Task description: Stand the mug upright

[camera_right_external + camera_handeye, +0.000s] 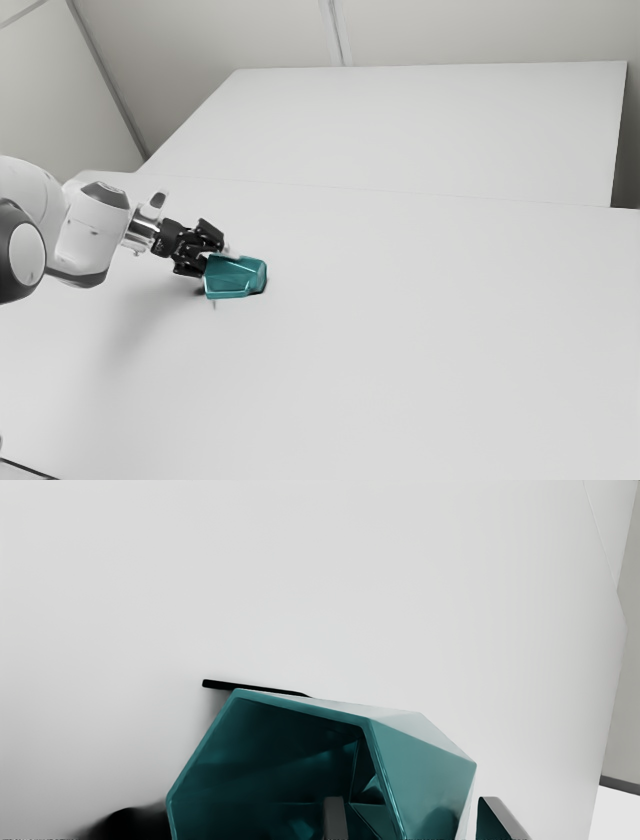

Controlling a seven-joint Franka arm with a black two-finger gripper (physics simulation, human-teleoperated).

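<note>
Teal mug (425, 770), pt. outside wrist-cam view

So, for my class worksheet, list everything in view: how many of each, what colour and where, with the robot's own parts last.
Mug: one, teal, lying on its side on the near tabletop.
Near tabletop: one, white, under the mug.
Far surface: one, white, beyond a faint seam.
Walls: at least two, pale grey, behind and at the exterior view's left.
Dark strip: one, black, beside the mug's rim; I can't tell what it is.
Arm: one, white with dark parts, coming in from the exterior view's left.
Fingers: two, grey-tipped, open, one tip inside the mug's mouth, the other outside its wall.
</note>
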